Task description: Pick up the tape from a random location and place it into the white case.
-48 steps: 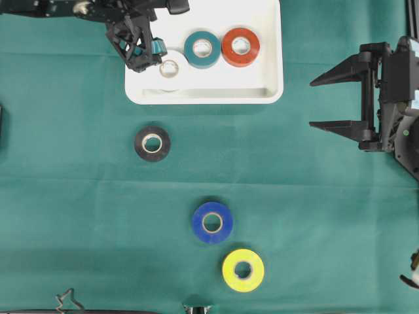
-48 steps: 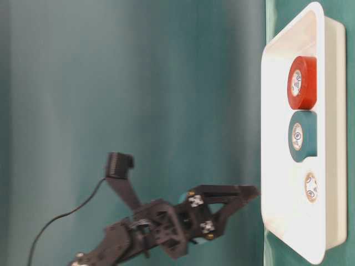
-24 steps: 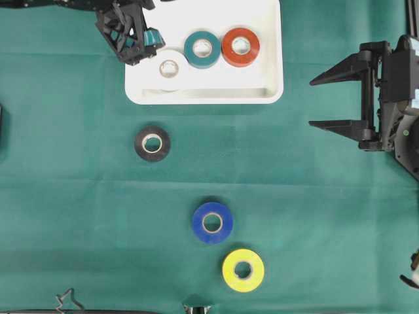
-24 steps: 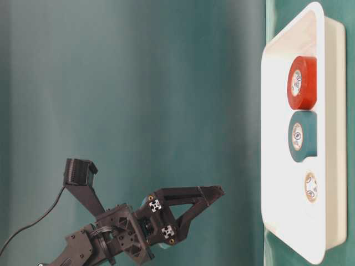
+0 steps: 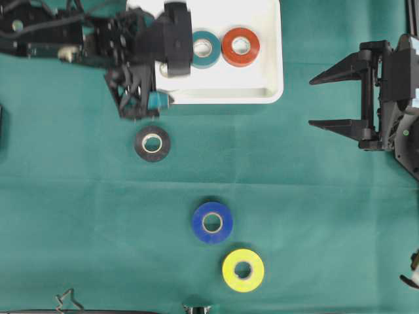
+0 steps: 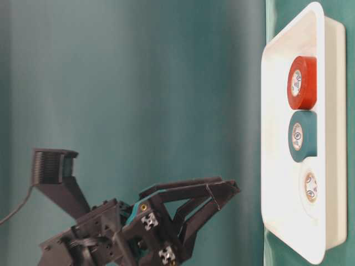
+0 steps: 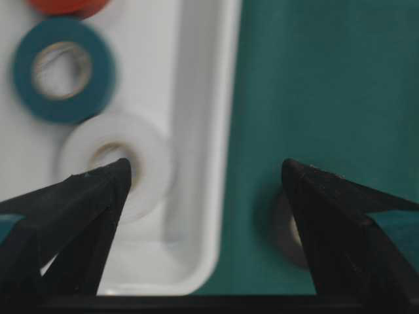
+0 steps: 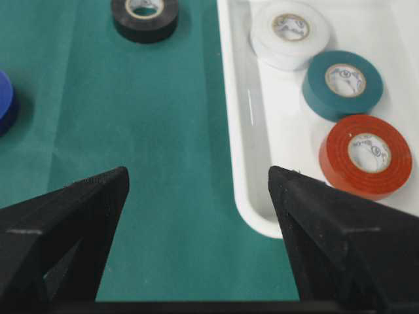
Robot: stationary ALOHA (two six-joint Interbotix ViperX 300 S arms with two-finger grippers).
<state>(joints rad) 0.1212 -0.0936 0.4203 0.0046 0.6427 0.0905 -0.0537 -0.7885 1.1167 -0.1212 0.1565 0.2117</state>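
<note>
The white case lies at the back of the green cloth. In it are a red roll, a teal roll and a white roll, which my left arm covers in the overhead view. A black tape, a blue tape and a yellow tape lie loose on the cloth. My left gripper hangs open and empty above the case's front-left corner, just behind the black tape. My right gripper stands open and empty, right of the case.
A bent metal clip lies at the front-left edge of the cloth. The blue tape and yellow tape sit close together near the front middle. My left arm reaches in from the back left, across the case's left end.
My left gripper has swung from beside the case's back-left part forward to its front-left corner, nearer the black tape, staying open. The right arm and all rolls are unmoved.
</note>
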